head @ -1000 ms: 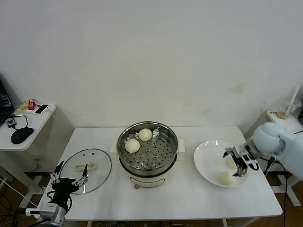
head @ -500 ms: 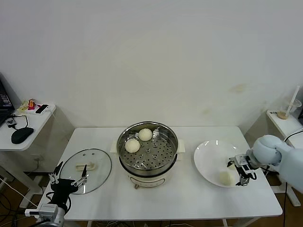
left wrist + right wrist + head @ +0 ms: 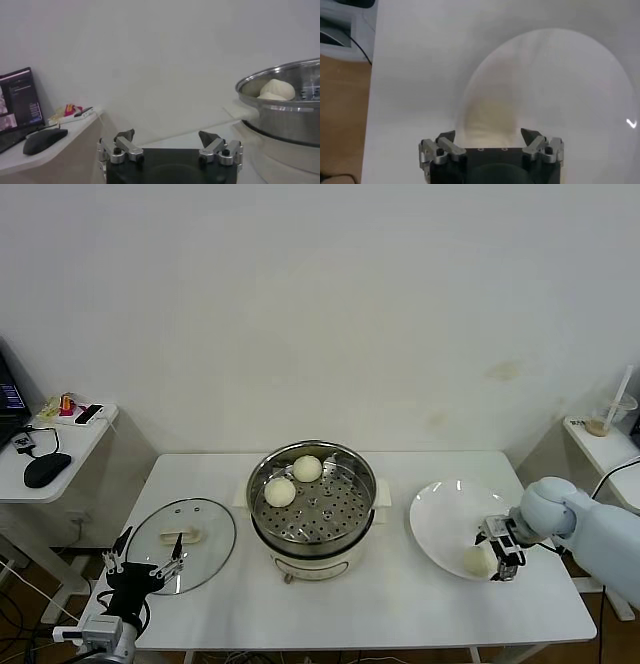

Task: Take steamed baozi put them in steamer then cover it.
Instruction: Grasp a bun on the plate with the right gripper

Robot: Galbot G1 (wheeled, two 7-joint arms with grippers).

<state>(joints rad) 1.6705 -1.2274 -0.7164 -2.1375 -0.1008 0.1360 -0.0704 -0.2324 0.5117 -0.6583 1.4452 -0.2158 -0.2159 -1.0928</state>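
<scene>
The steamer stands uncovered mid-table with two baozi on its perforated tray. To its right is a white plate. My right gripper is down on the plate's near right part, right beside a baozi. In the right wrist view the right gripper is open, with a baozi between the fingers and small gaps on both sides. The cover lies flat on the table left of the steamer. My left gripper waits open at the cover's near edge.
A side table at far left carries a mouse and small items. Another stand at far right holds a cup. The left wrist view shows the steamer and a laptop.
My right gripper has come down and shifted toward the plate's near side. It now covers the spot where the farther of the two plate buns showed. The left arm has not moved.
</scene>
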